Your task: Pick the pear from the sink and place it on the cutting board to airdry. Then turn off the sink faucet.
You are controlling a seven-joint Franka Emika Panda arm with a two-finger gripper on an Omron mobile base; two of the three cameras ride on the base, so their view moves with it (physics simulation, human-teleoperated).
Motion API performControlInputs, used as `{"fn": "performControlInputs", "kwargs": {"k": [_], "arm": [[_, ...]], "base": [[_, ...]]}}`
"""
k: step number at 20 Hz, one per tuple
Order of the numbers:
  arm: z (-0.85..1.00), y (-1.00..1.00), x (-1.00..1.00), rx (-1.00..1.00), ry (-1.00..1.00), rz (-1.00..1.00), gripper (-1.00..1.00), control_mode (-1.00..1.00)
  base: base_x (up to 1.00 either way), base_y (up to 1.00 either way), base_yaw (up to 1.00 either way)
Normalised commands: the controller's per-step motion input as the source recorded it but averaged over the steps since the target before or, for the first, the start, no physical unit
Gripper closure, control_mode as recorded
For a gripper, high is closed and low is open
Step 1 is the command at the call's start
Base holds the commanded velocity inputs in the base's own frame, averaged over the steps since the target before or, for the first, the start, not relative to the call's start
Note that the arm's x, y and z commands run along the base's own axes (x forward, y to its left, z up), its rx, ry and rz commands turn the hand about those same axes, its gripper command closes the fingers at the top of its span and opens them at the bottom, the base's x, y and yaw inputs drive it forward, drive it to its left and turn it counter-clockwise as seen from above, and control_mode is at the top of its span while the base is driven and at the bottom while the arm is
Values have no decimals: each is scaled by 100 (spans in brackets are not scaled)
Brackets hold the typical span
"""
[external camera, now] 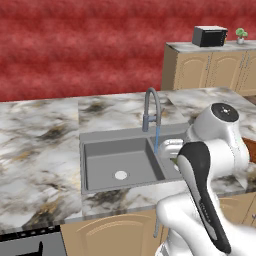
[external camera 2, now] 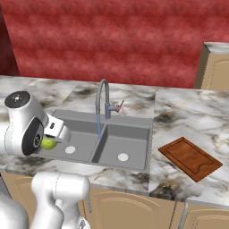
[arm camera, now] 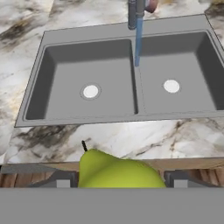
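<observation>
The robot is carrying out the transport step: the pear [arm camera: 118,170] is sitting clamped between the two fingertips of the tool [arm camera: 119,180], lifted clear of the sink [arm camera: 122,113] and hanging over the front strip of the tabletop [arm camera: 131,140]. Ahead of the tool, both basins are lying empty, and the sink faucet [external camera 2: 103,100] is pouring a thin blue stream down at the divider between them. In the right base view the fruit is showing as a yellow-green patch tucked just under the wrist, though the arm's own body is hiding most of the grip there. The next move is calling for a long sideways swing to the tool's right, toward the cutting board [external camera 2: 190,159] well apart beyond the sink, then a gentle lowering and release. The arm is folded close to the base, the elbow raised and the wrist bent down.
</observation>
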Motion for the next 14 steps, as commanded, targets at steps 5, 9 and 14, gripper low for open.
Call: {"fn": "performControlInputs", "kwargs": {"k": [5, 9, 14], "arm": [[38, -67, -20, -7, -1, -6, 100, -100], [41, -70, -10, -8, 0, -6, 100, -100], [32, -73, -7, -6, -3, -4, 100, -100]], "base": [[0, 0, 0], [0, 0, 0], [0, 0, 0]]}}
